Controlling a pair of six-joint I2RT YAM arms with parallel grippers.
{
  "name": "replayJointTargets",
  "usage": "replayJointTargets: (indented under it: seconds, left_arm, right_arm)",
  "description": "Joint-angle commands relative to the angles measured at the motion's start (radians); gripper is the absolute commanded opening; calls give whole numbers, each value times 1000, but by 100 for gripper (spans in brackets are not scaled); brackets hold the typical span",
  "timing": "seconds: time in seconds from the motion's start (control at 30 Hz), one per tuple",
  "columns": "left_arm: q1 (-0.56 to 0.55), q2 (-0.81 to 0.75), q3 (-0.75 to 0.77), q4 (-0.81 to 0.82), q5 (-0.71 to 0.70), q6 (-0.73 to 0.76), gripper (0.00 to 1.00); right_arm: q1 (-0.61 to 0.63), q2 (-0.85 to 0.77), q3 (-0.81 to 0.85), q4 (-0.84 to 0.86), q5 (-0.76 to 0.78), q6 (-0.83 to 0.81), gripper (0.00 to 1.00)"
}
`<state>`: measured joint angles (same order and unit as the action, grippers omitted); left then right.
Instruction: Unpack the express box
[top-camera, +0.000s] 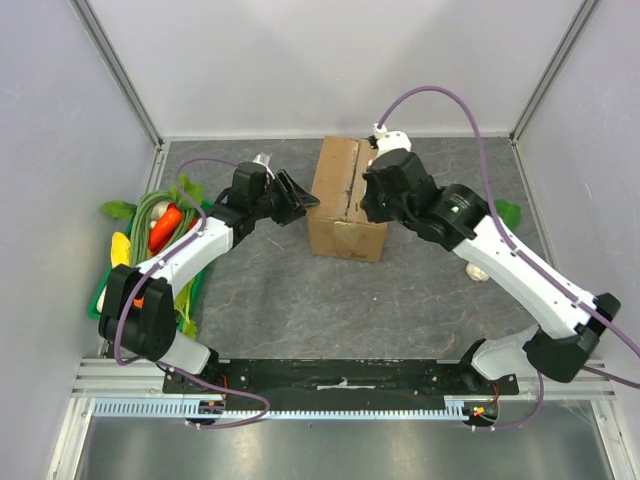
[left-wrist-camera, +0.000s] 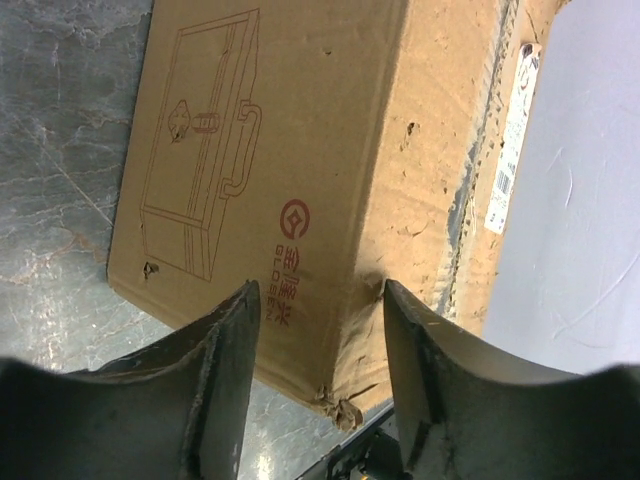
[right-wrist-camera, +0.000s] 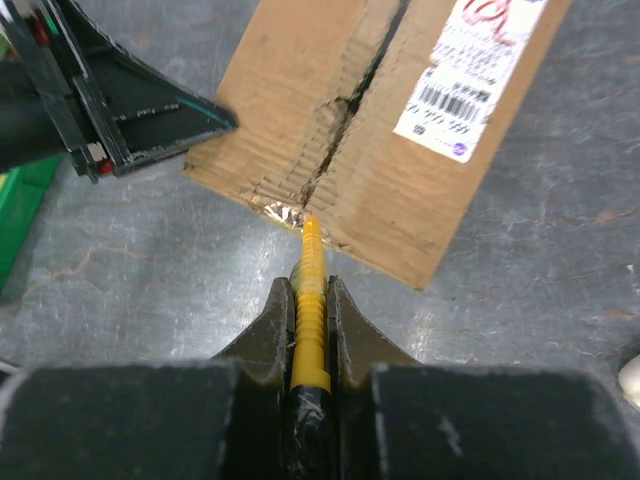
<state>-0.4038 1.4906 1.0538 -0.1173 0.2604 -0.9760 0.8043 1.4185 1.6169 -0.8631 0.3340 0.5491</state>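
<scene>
Veg tray (top-camera: 198, 285) L of express box (top-camera: 345, 200), L gripper (top-camera: 300, 205) between

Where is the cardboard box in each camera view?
Top view: cardboard box in the middle, slightly toward the far side.
Left wrist: it fills most of the upper frame.
Right wrist: top centre, just beyond the yellow tool.
Shared landmark: the seam along its top.

Express box (right-wrist-camera: 420, 200) far end cut off in rt wrist view; label (right-wrist-camera: 470, 90) txt unreadable.
</scene>
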Motion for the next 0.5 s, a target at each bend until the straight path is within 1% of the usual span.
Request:
replayJointTargets:
  seconds: [0.0, 0.07, 0.13, 0.17, 0.37, 0.47]
  left_arm:
    - [14, 25, 40, 64, 85, 110, 61]
    - [22, 23, 64, 54, 140, 152, 66]
    - [42, 13, 72, 29, 152, 200, 67]
    - [48, -1, 71, 22, 157, 215, 68]
    - [92, -56, 45, 5, 165, 301, 71]
    - [106, -64, 38, 18, 198, 336, 72]
  right_arm:
    - [-10, -88, -40, 53, 114, -24, 0]
    - [-19, -101, -66, 70, 148, -64, 0]
    - [-25, -112, -98, 64, 189, -103, 0]
    - [-27, -116, -106, 43, 242, -107, 0]
    - [-56, -92, -156, -57, 327, -57, 0]
    - [-57, -46, -189, -91, 320, -25, 0]
